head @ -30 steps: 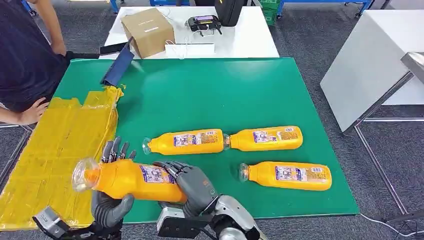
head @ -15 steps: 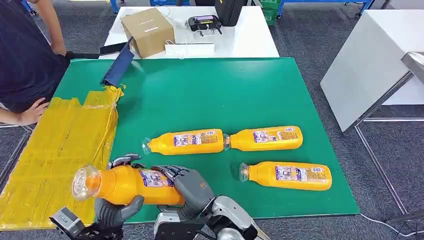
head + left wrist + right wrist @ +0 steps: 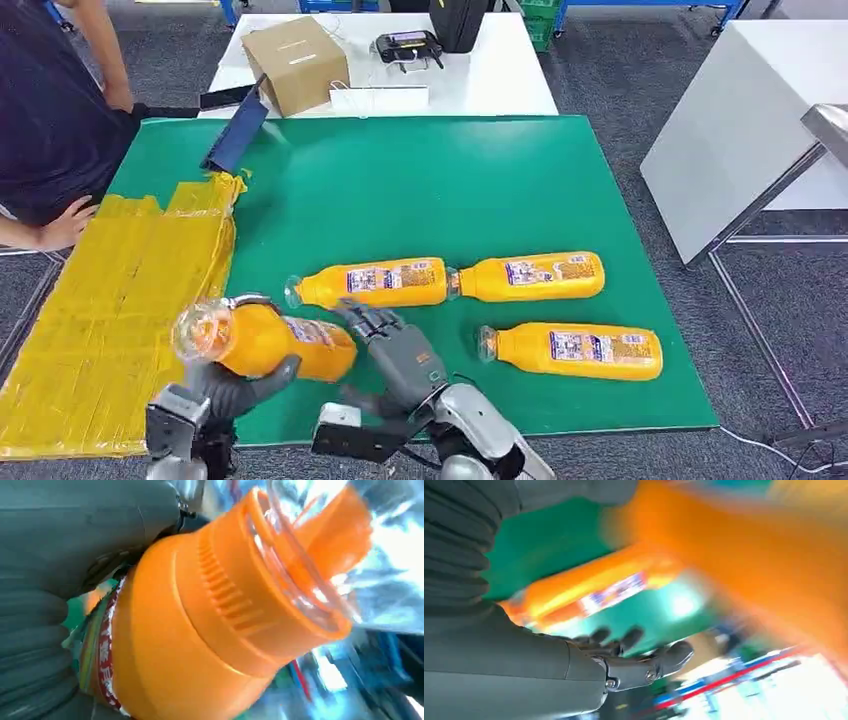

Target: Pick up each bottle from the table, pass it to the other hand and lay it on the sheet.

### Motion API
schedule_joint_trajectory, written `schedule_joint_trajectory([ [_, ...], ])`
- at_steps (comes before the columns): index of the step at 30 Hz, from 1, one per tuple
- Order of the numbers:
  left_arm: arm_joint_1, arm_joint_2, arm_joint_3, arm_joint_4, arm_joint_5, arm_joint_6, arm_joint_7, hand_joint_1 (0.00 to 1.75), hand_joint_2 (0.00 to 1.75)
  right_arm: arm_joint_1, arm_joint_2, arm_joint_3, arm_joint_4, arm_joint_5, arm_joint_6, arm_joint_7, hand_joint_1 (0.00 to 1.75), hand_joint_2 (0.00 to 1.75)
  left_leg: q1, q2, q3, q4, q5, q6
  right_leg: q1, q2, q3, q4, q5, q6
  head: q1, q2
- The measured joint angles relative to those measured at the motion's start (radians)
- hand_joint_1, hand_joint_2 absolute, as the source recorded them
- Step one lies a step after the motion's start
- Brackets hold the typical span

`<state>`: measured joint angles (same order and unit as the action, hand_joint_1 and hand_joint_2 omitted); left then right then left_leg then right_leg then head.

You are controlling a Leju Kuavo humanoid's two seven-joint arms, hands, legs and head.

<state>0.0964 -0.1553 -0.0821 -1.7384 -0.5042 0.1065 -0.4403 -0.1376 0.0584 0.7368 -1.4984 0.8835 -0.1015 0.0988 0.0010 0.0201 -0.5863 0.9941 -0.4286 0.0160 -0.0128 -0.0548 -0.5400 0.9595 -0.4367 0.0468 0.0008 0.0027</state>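
The left hand [image 3: 232, 385] grips the orange bottle [image 3: 265, 340] from beneath, just beside the yellow sheet [image 3: 110, 300]. The right hand [image 3: 395, 350], fingers spread, lies beside the bottle's base, holding nothing.

Orange plastic bottles [image 3: 545, 276] with white-and-blue printed labels lie on the flat green surface [image 3: 420, 190]. On its left is a crinkled bright yellow sheet [image 3: 120, 300]. On the white table behind stands a plain brown cardboard box [image 3: 295, 62].

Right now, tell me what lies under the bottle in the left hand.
Under the held bottle: the left hand, the green mat and the yellow sheet's edge. The mat directly beneath is bare.
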Motion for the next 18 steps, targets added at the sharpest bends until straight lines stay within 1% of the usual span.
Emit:
schedule_joint_trajectory([
  [2,-0.048,0.009,0.013,0.0,-0.112,0.072,0.026,1.75,1.75,-0.014,-0.01,-0.051,0.0,0.01,0.01,0.005,0.0,1.75,0.0,-0.001,0.0,0.0,0.001,0.0,0.0,-0.001,0.001,0.0,0.001,0.001,0.001,0.0],
  [4,-0.081,0.014,0.024,0.002,-0.126,0.084,0.034,1.75,1.75,-0.027,-0.018,-0.091,0.0,0.014,0.018,0.006,0.0,1.75,0.0,0.0,0.0,0.0,0.001,0.0,0.0,0.0,0.001,0.0,0.003,-0.001,0.001,0.0],
  [13,-0.105,0.024,0.034,0.007,-0.135,0.092,0.039,1.75,1.75,-0.027,-0.024,-0.133,-0.003,0.024,0.02,0.005,0.0,1.75,0.0,0.001,-0.003,0.0,0.001,0.0,0.0,0.0,-0.003,0.0,0.003,-0.002,0.001,0.0],
  [14,-0.106,0.024,0.034,0.007,-0.144,0.098,0.039,1.75,1.75,-0.027,-0.024,-0.133,-0.003,0.027,0.02,0.006,0.0,0.0,0.0,0.001,-0.003,0.0,0.001,0.0,0.0,0.0,-0.003,0.0,0.003,-0.002,0.001,0.0],
  [18,-0.141,0.037,0.036,0.027,-0.321,0.217,0.093,1.75,1.75,-0.043,-0.036,-0.154,-0.001,0.016,0.042,0.048,0.0,0.0,0.0,0.0,-0.003,0.0,0.002,0.0,0.0,0.0,-0.003,0.0,0.003,-0.002,0.0,0.0],
])
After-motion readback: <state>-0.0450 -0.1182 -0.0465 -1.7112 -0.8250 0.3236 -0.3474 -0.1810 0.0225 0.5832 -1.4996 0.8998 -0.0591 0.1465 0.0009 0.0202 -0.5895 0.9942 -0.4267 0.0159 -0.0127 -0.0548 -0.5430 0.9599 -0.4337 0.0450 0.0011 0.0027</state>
